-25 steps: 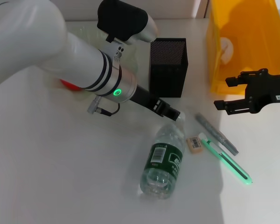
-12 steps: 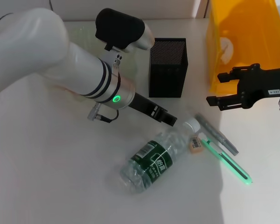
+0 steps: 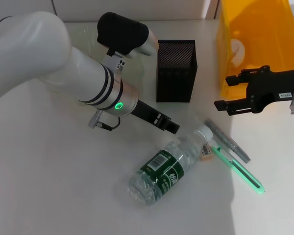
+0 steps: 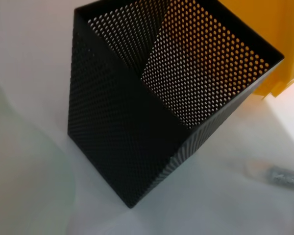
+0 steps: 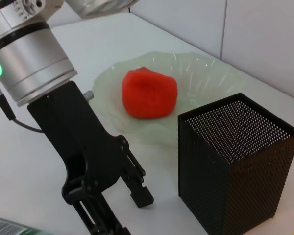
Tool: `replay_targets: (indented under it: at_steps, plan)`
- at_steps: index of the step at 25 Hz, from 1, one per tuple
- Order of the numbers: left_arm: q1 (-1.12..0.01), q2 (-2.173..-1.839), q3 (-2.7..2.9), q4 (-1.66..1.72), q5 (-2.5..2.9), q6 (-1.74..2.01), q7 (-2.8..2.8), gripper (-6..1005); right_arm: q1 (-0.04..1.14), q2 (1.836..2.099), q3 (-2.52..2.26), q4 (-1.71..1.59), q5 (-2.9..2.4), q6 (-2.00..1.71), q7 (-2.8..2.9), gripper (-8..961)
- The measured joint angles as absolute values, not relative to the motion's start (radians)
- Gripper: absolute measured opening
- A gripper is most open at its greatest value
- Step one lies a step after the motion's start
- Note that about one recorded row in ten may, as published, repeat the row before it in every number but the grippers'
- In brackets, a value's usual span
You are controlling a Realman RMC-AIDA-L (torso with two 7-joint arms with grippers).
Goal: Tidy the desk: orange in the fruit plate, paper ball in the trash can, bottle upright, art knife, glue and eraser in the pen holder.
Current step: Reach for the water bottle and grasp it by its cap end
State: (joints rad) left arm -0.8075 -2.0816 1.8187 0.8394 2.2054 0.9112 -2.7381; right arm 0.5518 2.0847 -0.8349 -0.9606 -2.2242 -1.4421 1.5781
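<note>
The bottle (image 3: 165,167) lies on its side, its white cap pointing toward the eraser (image 3: 206,153), which it partly hides. My left gripper (image 3: 167,125) hovers open just up-left of the cap, touching nothing; it also shows in the right wrist view (image 5: 127,208). The grey glue (image 3: 228,141) and the green art knife (image 3: 236,169) lie right of the bottle. The pen holder (image 3: 176,71) stands behind them. The orange (image 5: 149,93) rests in the fruit plate (image 5: 206,68). The paper ball (image 3: 238,51) shows dimly through the trash can (image 3: 264,44). My right gripper (image 3: 224,91) hangs open in front of the can.
My left arm's white forearm (image 3: 63,73) covers most of the fruit plate in the head view. The left wrist view looks down on the pen holder (image 4: 132,127), with the trash can (image 4: 284,29) behind it and the glue (image 4: 286,177) beside it.
The bottle has swung round, its base sliding left, and now lies diagonally. My left gripper has drawn back left from the cap. My right gripper has shifted left.
</note>
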Motion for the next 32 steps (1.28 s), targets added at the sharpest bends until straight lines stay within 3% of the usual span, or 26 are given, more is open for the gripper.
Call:
replay_targets:
  at_steps: [11, 32]
  plan:
    - [-0.778, -2.078, 1.768, 0.896, 2.207, 0.965, -2.736, 729, 0.563, 2.080, -0.861, -0.993, -2.235, -1.449, 1.662, 787]
    - [-0.776, -2.079, 1.768, 1.018, 2.248, 1.072, -2.762, 725, 0.453, 2.080, -0.849, -1.048, -2.222, -1.461, 1.648, 786]
